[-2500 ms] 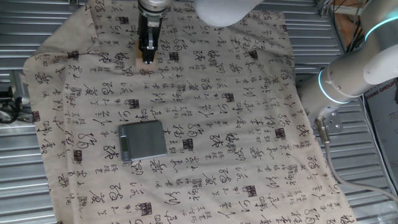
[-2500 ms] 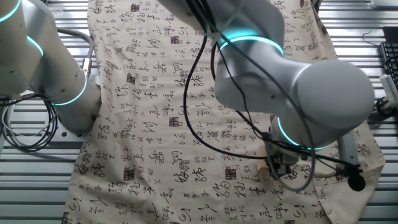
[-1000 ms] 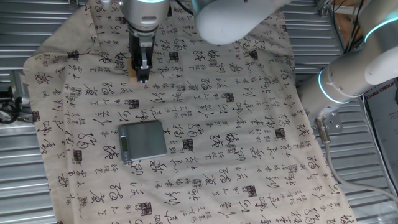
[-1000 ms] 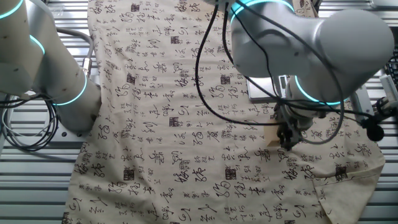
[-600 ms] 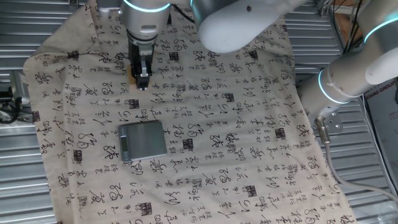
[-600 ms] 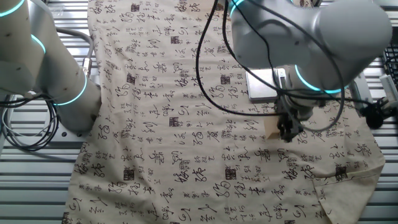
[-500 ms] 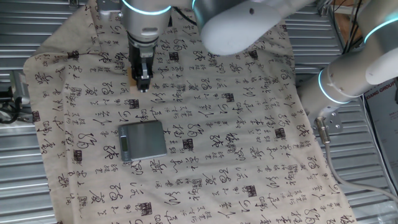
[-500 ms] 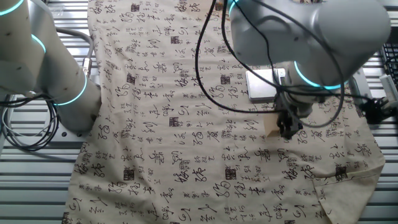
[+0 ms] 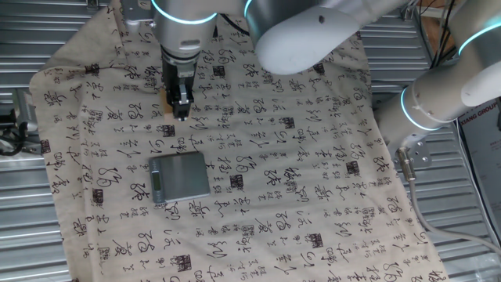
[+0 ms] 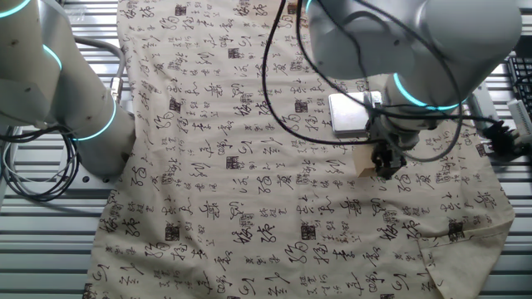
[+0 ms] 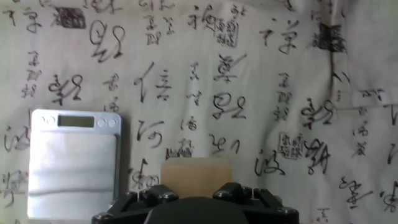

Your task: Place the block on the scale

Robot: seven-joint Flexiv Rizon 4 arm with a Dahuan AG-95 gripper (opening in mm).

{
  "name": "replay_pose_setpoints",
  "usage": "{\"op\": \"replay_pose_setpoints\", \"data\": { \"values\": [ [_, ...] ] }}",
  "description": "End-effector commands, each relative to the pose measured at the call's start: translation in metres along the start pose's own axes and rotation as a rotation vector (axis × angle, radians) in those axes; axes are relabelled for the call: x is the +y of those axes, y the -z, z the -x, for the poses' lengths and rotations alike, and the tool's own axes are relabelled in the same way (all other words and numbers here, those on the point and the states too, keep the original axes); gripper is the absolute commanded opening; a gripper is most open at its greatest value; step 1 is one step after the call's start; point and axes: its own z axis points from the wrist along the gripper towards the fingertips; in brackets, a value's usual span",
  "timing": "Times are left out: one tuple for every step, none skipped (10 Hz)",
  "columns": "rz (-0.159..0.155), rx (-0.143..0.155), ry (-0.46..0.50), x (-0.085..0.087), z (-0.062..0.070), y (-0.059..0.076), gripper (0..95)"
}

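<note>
Tan wooden cube block (image 11: 196, 171), clamped in gripper (image 9: 181, 107) jaws, has lifted and moved nearer grey metal-topped scale (image 9: 181, 175), centre-left of frame; carry approx. halfway.

You see a beige cloth (image 9: 313, 157) printed all over with black calligraphy characters and small dark seal stamps. The scale (image 9: 181, 176) is silver-grey, the block (image 11: 196, 174) pale tan, and the white arm (image 9: 446, 94) carries glowing cyan rings.
</note>
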Motion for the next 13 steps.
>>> {"op": "replay_pose_setpoints", "data": {
  "values": [
    [0.0, 0.0, 0.006, 0.0063, 0.0066, 0.0009, 0.0],
    [0.0, -0.001, 0.007, 0.0094, 0.0103, 0.0012, 0.0],
    [0.0, 0.0, 0.011, 0.0112, 0.0121, 0.0014, 0.0],
    [0.0, -0.002, 0.018, 0.0116, 0.0125, 0.0012, 0.0],
    [0.004, -0.007, 0.027, 0.0117, 0.0126, 0.0013, 0.0],
    [0.003, -0.001, 0.03, 0.0117, 0.0126, 0.0013, 0.0],
    [0.003, -0.002, 0.032, 0.0117, 0.0126, 0.0013, 0.0],
    [0.002, -0.002, 0.033, 0.0117, 0.0126, 0.0013, 0.0],
    [0.001, -0.002, 0.034, 0.0117, 0.0126, 0.0012, 0.0],
    [0.003, -0.004, 0.036, 0.0117, 0.0126, 0.0012, 0.0],
    [0.001, 0.002, 0.03, 0.0117, 0.0126, 0.0012, 0.0],
    [0.001, 0.003, 0.029, 0.0117, 0.0126, 0.0012, 0.0],
    [0.003, 0.002, 0.029, 0.0117, 0.0126, 0.0012, 0.0]
  ]
}}
